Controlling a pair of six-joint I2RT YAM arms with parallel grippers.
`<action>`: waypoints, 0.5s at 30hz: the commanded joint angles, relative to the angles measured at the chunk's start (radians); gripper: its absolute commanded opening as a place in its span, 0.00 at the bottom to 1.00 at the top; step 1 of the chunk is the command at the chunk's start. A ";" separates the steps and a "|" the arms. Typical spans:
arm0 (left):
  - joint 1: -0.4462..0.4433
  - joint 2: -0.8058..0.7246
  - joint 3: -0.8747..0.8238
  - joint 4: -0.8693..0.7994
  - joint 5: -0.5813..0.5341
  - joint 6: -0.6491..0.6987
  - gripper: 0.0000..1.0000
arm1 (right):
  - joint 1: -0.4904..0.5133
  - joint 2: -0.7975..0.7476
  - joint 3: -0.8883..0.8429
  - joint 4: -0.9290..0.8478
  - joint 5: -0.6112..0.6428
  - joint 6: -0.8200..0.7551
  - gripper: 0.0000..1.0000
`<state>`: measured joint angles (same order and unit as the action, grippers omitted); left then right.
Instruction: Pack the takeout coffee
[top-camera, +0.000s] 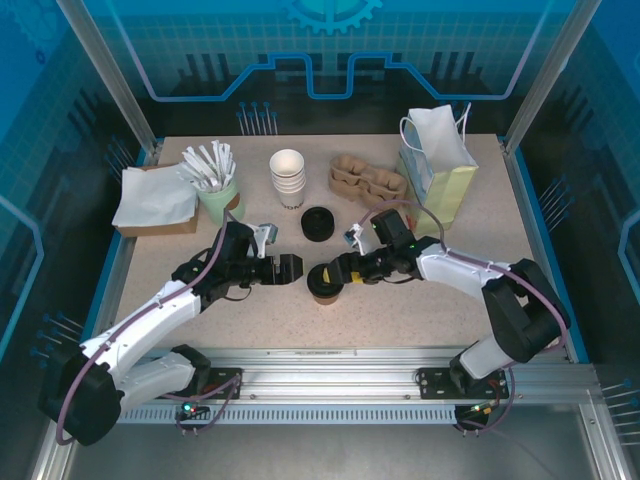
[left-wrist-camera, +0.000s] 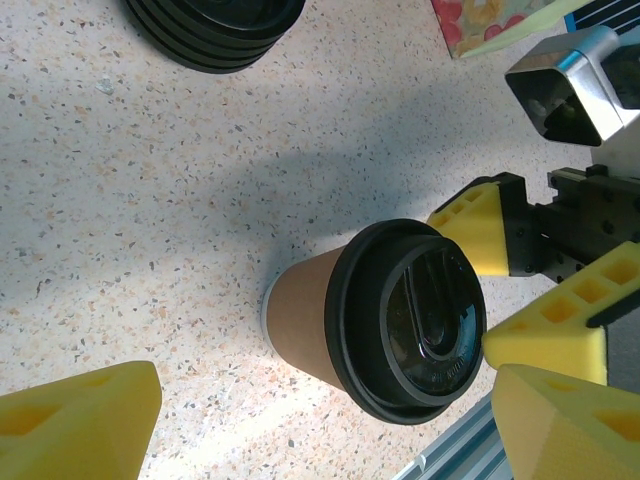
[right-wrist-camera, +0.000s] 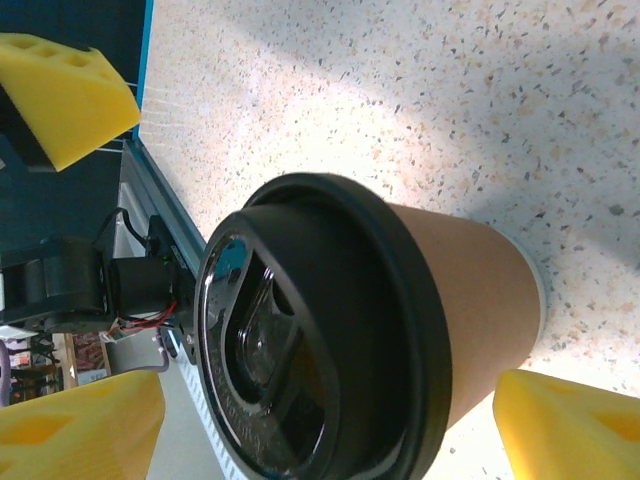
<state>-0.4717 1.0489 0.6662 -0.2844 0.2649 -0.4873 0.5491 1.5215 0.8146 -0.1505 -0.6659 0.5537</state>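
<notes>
Straddling the upright takeout coffee (top-camera: 325, 284) with right end effector (top-camera: 338, 272) spread wide, gripping nothing; left end effector (top-camera: 291, 268) just beside it, equally wide open, empty.

No text, label, brand or number is legible anywhere.

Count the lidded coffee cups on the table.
1: the brown takeout coffee stands mid-table between the left gripper and right gripper. The stacked white cups behind have no lids.
</notes>
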 joint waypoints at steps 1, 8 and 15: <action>0.011 0.001 0.024 -0.012 -0.010 0.023 0.87 | -0.005 -0.023 -0.031 -0.031 -0.014 -0.009 0.86; 0.010 0.003 0.027 -0.014 -0.011 0.025 0.87 | 0.007 -0.005 -0.053 0.011 -0.021 0.008 0.72; 0.010 -0.001 0.027 -0.021 -0.021 0.031 0.87 | 0.026 0.018 -0.045 0.050 -0.019 0.036 0.63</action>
<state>-0.4717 1.0489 0.6662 -0.2848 0.2604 -0.4870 0.5549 1.5173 0.7666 -0.1280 -0.6743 0.5705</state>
